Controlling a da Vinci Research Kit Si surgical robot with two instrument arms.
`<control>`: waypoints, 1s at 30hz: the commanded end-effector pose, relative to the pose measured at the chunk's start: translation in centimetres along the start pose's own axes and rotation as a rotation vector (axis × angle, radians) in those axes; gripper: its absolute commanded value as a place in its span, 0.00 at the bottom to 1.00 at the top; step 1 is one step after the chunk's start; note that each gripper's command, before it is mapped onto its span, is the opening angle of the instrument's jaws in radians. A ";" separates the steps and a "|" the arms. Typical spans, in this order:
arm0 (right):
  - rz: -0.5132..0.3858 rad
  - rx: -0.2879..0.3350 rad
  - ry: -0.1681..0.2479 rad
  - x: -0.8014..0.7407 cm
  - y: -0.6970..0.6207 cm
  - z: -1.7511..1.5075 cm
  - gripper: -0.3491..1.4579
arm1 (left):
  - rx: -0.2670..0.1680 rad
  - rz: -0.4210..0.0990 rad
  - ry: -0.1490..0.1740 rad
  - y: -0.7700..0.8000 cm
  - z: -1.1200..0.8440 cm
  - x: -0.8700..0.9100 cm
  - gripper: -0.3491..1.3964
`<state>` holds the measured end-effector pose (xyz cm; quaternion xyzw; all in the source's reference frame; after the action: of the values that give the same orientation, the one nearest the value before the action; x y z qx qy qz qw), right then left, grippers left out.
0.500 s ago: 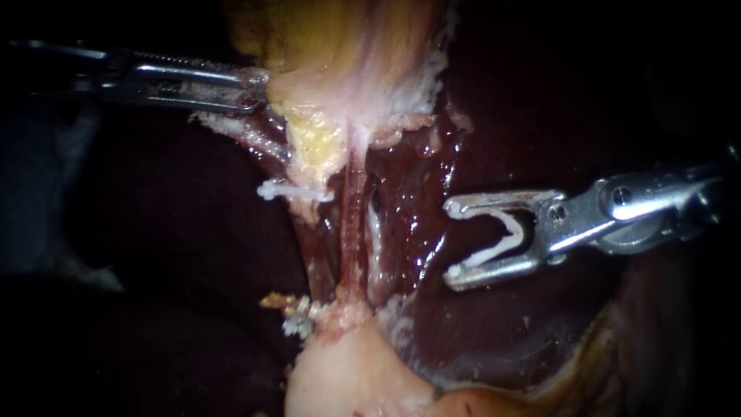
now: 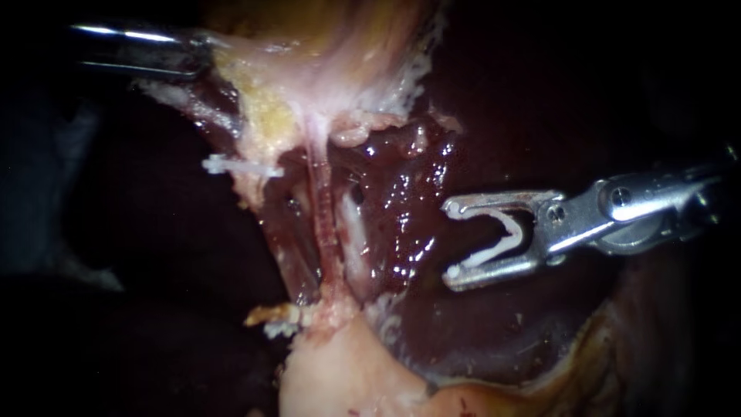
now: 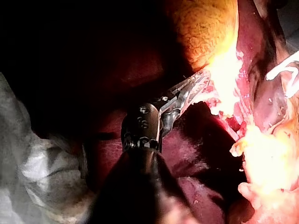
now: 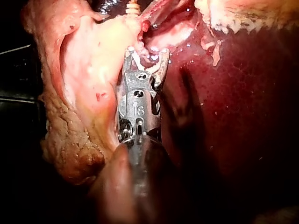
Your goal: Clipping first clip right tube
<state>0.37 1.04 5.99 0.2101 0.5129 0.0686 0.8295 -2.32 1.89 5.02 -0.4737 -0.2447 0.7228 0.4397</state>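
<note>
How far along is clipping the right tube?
Done: one white clip already sits left of the tubes. In hand: the right instrument carries an open clip, short of the tubes. Left: reaching a tube and closing the clip on it.

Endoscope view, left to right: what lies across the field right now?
left instrument gripping pale tissue → white clip set on tissue → reddish tube → glossy dark liver → right instrument holding an open clip
</note>
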 end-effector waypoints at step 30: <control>0.187 0.057 0.117 -0.21 0.08 1.37 0.47 | 0.009 0.002 0.008 0.04 0.09 -0.05 0.00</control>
<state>1.51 0.66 6.75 0.2830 0.5422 0.1429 0.7782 -2.41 1.83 5.05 -0.4750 -0.2392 0.7222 0.4422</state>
